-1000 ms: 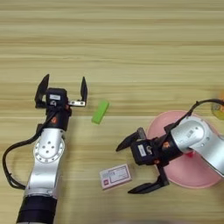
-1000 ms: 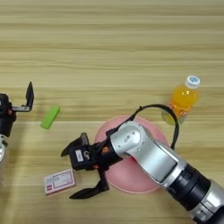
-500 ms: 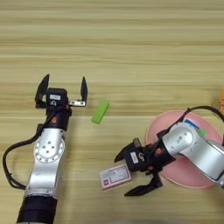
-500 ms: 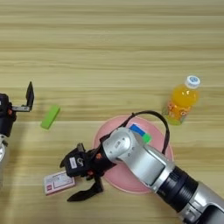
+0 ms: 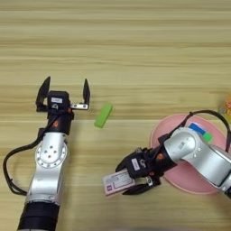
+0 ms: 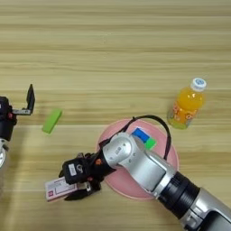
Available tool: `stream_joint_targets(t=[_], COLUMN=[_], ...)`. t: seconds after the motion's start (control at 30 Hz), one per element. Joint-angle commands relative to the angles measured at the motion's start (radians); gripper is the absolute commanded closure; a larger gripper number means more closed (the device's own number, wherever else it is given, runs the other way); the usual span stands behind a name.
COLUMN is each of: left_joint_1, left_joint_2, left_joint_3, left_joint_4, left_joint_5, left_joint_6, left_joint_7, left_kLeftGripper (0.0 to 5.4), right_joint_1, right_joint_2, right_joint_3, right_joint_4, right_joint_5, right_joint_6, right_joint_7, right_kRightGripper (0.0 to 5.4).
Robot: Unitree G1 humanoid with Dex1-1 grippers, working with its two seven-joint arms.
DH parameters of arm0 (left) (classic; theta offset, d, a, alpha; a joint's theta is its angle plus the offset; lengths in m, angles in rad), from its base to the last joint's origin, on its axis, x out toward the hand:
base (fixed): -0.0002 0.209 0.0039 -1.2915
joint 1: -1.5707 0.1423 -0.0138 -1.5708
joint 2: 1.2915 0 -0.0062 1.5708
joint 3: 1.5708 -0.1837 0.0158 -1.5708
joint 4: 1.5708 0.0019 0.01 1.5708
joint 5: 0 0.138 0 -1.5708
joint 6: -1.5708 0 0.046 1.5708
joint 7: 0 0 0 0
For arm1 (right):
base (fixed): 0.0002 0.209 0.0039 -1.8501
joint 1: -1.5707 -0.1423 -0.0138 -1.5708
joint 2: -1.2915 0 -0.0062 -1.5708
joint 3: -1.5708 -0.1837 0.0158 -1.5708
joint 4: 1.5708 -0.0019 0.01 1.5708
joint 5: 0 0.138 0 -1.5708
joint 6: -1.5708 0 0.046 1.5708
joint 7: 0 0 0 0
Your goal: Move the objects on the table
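Right gripper (image 5: 131, 180) has closed in since a second ago: fingers were spread wide beside the flat red-and-white box (image 5: 118, 183), now they sit clamped on its right end, one finger at the far edge, one at the near edge. Box pokes out left of the gripper, flat on the light wood-grain table (image 5: 135, 54) (hasn't shifted between frames).

Left gripper (image 5: 63, 92) unchanged, parked well to the left with its two black fingers spread apart, nothing between them. Small green bar (image 5: 103, 115) lies just right of it, tilted, not touching.

Large pink round plate (image 6: 168, 158) is directly behind the right gripper, under the forearm; multicoloured puzzle cube (image 6: 143, 137) sits on it, half hidden by the arm. Small orange juice bottle with white cap (image 6: 186, 104) stands upright beyond the plate, apart from its rim.

Bare wood left of and ahead of the box; the far half of the table is open too.
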Motion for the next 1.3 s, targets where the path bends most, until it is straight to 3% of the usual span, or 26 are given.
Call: stream_joint_targets(t=[0.03,0.43,0.63,0.87,1.3], left_joint_1=[-0.004,0.009,0.020,0.025,0.032], left_joint_2=[0.002,0.007,0.008,0.006,0.005], left_joint_3=[0.000,0.003,0.002,-0.004,-0.009], left_joint_4=[0.005,-0.010,-0.018,-0.022,-0.038], left_joint_5=[0.009,0.007,0.008,0.015,0.019], left_joint_6=[-0.007,-0.004,-0.003,-0.002,0.007], left_joint_7=[0.001,-0.003,-0.003,0.000,-0.002], left_kLeftGripper=[0.00,0.00,0.00,0.00,0.00], right_joint_1=[0.001,0.010,0.014,0.027,0.163], right_joint_2=[-0.002,0.010,0.014,0.000,-0.112], right_joint_3=[-0.001,-0.015,-0.058,-0.152,-0.383], right_joint_4=[0.004,-0.015,-0.079,-0.177,-0.415], right_joint_5=[-0.012,-0.004,0.029,0.090,0.227], right_joint_6=[0.023,0.035,0.058,0.103,0.166], right_joint_7=[0.007,-0.001,-0.009,-0.037,-0.118], right_kRightGripper=[3.16,3.30,3.30,3.30,3.30])
